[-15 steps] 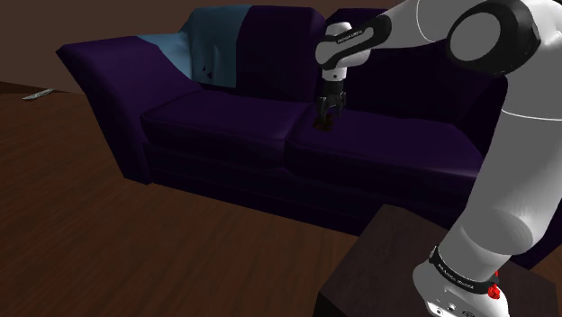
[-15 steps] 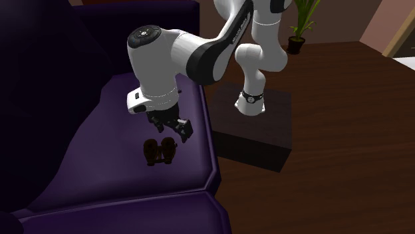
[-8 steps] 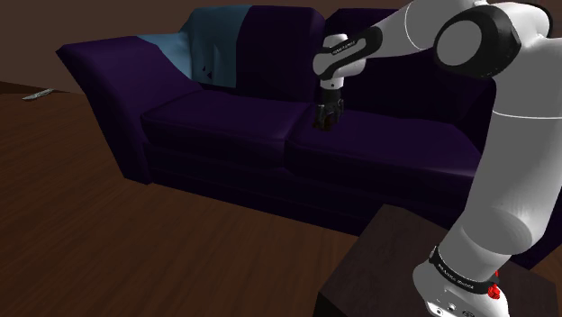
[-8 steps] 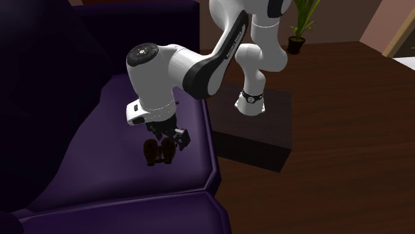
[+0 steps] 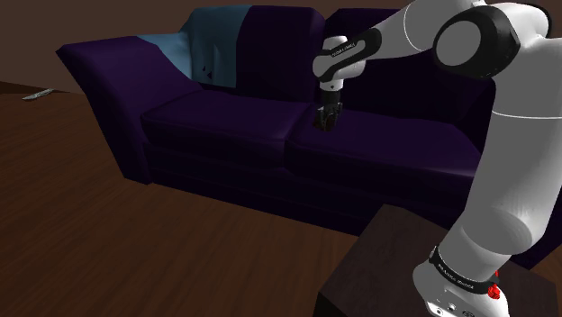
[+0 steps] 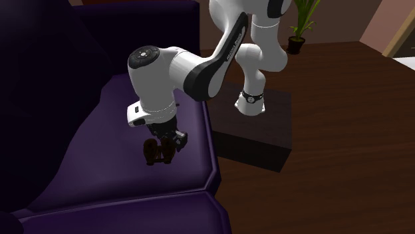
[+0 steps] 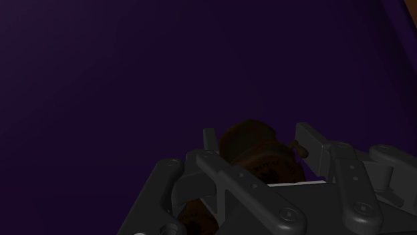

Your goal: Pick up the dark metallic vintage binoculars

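Observation:
The dark brownish binoculars [image 6: 157, 153] lie on the purple sofa's seat cushion [image 6: 126, 173], near its front edge in the second exterior view. My black gripper [image 6: 166, 142] is down on them, and its fingers clasp the binoculars' body [image 7: 248, 141] from both sides in the wrist view. In the shoulder view the gripper [image 5: 326, 115] stands upright over the binoculars [image 5: 322, 122], a little right of the seam between the two seat cushions and well forward of the backrest. The binoculars rest on the cushion.
A light blue blanket [image 5: 207, 45] hangs over the sofa's backrest. The dark box stand [image 6: 266, 133] sits on the brown wooden floor beside the sofa. A potted plant [image 6: 302, 23] stands farther back. A small pale object [image 5: 36, 94] lies on the floor.
The gripper has come down onto the binoculars and its fingers have shut around them. The binoculars have stayed in place on the cushion.

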